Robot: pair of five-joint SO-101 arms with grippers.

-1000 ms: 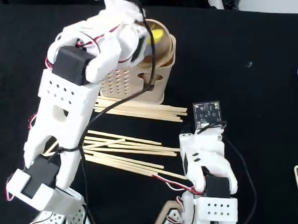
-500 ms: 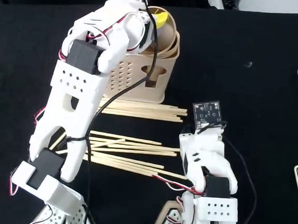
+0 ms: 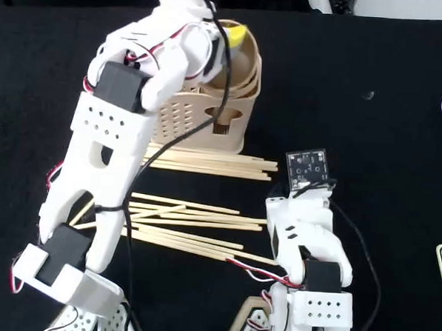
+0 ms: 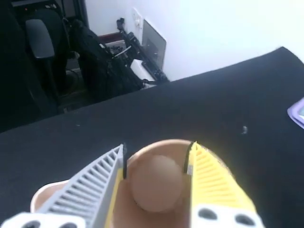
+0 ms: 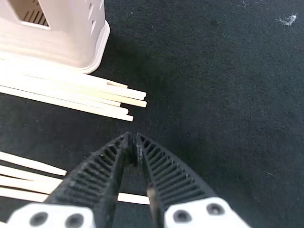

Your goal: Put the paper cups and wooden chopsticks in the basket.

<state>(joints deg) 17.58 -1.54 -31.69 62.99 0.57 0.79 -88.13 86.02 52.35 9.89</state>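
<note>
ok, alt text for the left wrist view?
The left hand is part open over a brown cup seen from above, its grey and yellow fingers over the mouth. The basket shows its rim beside the grey finger, with the black table beyond.

The left arm (image 3: 107,145) hangs over the basket (image 3: 197,123); chopsticks (image 3: 196,216) lie between both arms; bare desk (image 3: 370,144) flanks the basket.
</note>
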